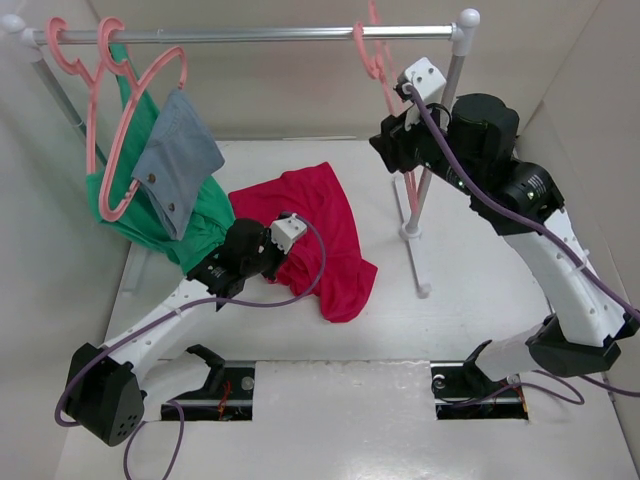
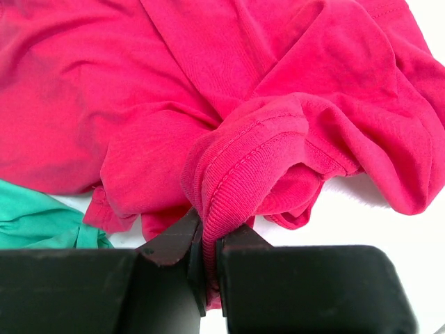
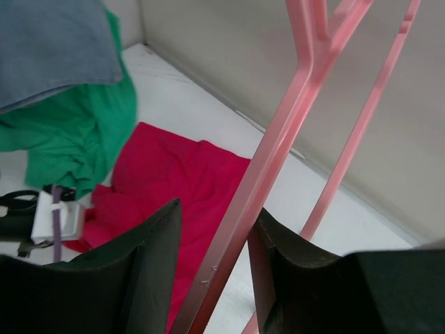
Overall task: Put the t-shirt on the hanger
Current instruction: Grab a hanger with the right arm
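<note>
At centre frame the limp, light t-shirt (image 1: 330,230) lies heaped, its firmer ribbed edge pinched in your left gripper (image 2: 208,243). Upper right, your right gripper (image 3: 215,212) straddles the thin hanger (image 3: 278,139); whether it clamps, you can't tell.

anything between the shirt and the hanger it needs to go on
Nothing visible. The left gripper is shut on the shirt's ribbed edge and the right gripper grips the hanger on the rail; between them is only bare table. The green garment lies on the shirt's other side.
</note>
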### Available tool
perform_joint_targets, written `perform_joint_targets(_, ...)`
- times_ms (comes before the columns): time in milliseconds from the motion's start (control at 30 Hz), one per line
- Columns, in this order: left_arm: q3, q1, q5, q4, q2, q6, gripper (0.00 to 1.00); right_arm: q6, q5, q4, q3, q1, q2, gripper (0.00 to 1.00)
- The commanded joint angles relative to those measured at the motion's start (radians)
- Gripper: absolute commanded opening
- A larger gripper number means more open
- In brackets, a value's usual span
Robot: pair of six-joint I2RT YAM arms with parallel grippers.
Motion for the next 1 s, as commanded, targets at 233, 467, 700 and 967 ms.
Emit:
perform_joint_targets(233,0.021,-0.007,0.006,0.025,-0.017,0.005,0.00,-0.082,-0.380,0.159,-0.066,-0.012,-0.066,0.00)
perform_joint_targets(467,0.061,-0.007,0.015,-0.046,-0.017,0.025,0.00,-0.043,-0.507,0.136,-0.406,-0.012,-0.255,0.00)
perform_joint_targets(700,0.125,-0.007,0.024,-0.095,0.043,0.053,0.00,0.148,-0.550,0.164,-0.825,-0.012,-0.532,0.00)
perform_joint_targets(967,0.431,-0.007,-0.020,-0.277,0.285,0.110,0.00,0.358,-0.676,0.179,-1.069,-0.012,-0.768,0.00)
